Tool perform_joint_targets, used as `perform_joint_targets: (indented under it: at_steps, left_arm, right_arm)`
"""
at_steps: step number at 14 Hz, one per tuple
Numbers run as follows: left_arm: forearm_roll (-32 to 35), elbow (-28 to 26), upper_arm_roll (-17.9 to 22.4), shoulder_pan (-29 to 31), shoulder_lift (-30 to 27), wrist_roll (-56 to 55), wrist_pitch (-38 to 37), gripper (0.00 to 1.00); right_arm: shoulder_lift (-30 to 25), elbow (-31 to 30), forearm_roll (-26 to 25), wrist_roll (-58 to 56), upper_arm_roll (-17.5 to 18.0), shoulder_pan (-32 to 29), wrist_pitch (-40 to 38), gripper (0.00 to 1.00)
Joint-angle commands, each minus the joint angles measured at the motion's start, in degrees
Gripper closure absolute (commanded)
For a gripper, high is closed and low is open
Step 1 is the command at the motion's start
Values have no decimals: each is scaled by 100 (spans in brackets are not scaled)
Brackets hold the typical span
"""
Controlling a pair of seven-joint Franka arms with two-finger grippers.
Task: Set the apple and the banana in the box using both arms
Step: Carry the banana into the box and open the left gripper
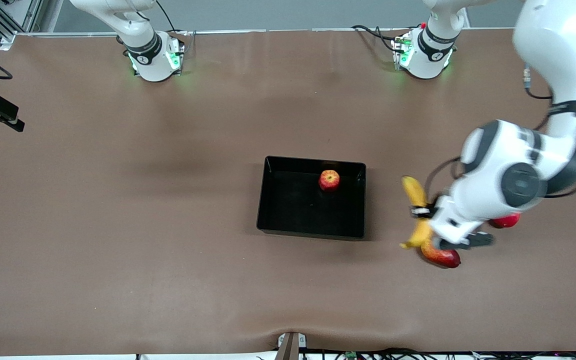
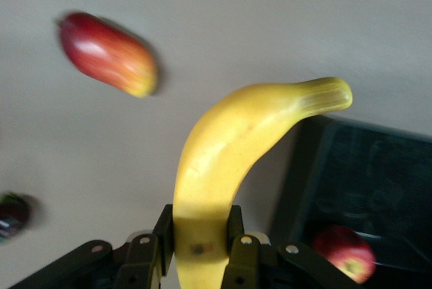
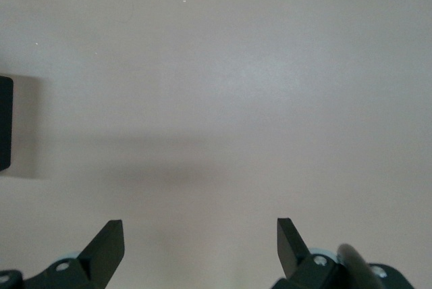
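Left gripper (image 1: 424,212) clenched on banana (image 1: 416,210), airborne at the box's (image 1: 268,200) 3 o'clock; apple (image 1: 329,180) inside. Mango (image 1: 440,256) partly hidden, probably touching nothing. Right gripper (image 3: 200,242) spread, waiting.

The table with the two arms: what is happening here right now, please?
The left claw is shut on the banana and holds it in the air over the table, beside the box, toward the left arm's end. The apple already lies in the box. A mango and another red fruit lie on the table under the left arm. The right claw is open over bare table, and that arm waits.
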Motion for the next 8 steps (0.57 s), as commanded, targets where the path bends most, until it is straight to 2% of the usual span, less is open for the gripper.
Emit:
perform_joint_targets:
  at_steps: [1, 4, 6, 8]
  left_arm:
    - [63, 11, 10, -711, 19, -988, -1, 100]
    - [290, 11, 54, -1529, 265, -1535, 385, 100]
    - [606, 20, 54, -1776, 484, -1974, 570, 100]
    - [652, 20, 54, -2013, 660, -2073, 990, 100]
  right_arm:
    - [20, 71, -90, -90, 77, -113, -5, 0]
    - [20, 71, -90, -90, 77, -113, -5, 0]
    - [20, 71, -90, -99, 77, -113, -5, 0]
    - [29, 79, -90, -99, 77, -113, -5, 0]
